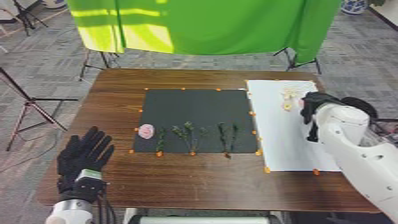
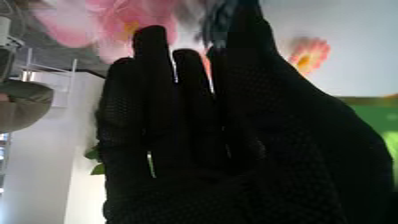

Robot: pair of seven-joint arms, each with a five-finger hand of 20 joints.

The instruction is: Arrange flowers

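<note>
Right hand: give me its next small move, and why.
I'd probably ease the right hand slightly left, toward the pale flowers on the white sheet: in the head view they lie just beside it, so a short shift might suffice. Whether it holds a stem, I cannot tell.

Got a round pink bloom [image 1: 146, 131] at the left edge of the dark mat [image 1: 197, 107], left of frame centre, plus thin green leafy stems [image 1: 188, 136] lying flat, side by side, across the mat's lower part. Can see pale, yellowish flowers [image 1: 290, 96] on the white sheet [image 1: 277, 137], upper right; in right wrist view, a coral-pink bloom [image 2: 309, 56] with yellow centre and blurred pink petals [image 2: 115, 22].
</note>
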